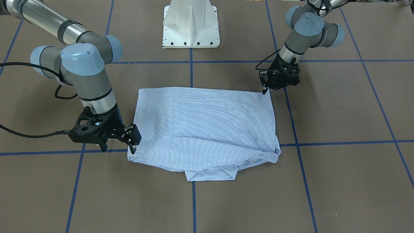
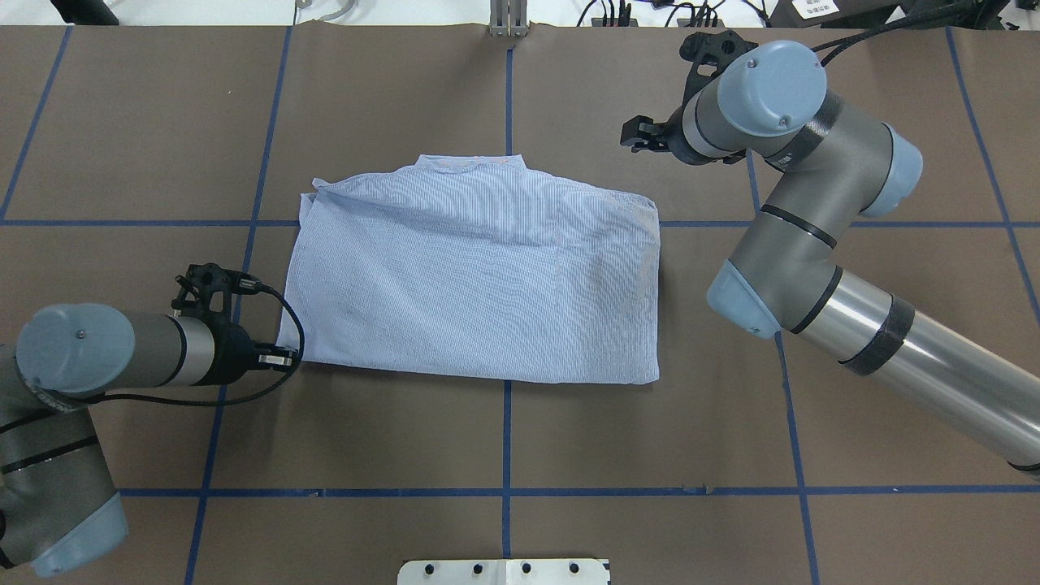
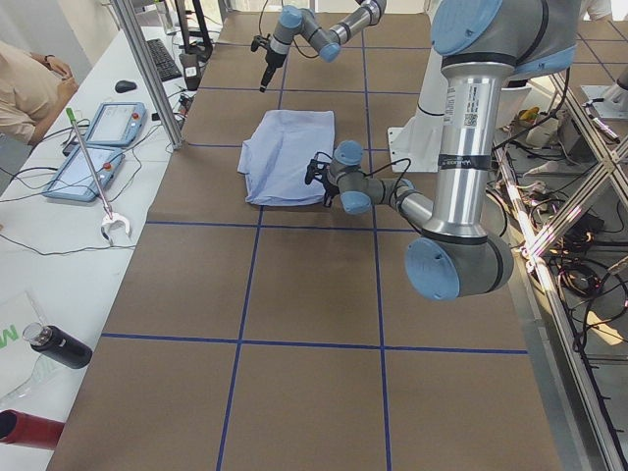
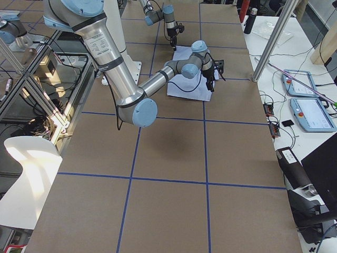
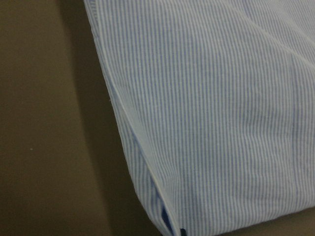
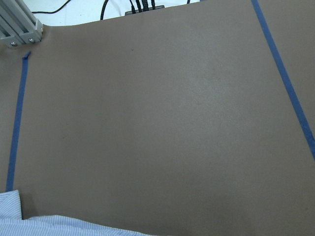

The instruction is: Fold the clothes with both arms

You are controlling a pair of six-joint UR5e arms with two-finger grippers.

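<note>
While my black right gripper [image 1: 119, 142] hangs open, empty, by the light-blue striped shirt [image 1: 207, 123], I'd pinch both layers; left gripper [image 1: 267, 89]: holding cloth.

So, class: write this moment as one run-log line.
shirt: partly folded, flat | left gripper: at robot-side corner | right gripper: near diagonal far corner

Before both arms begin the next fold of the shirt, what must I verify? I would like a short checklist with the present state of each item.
1. The shirt lies on the table, no part lifted: ok.
2. The left gripper is at the shirt's near left corner: ok.
3. The left gripper holds cloth: ok.
4. The right gripper is at the far right corner: ok.
5. The right gripper holds cloth: not ok, jaws stand open.
6. Far edge tidy: not ok, the collar sticks out.
</note>
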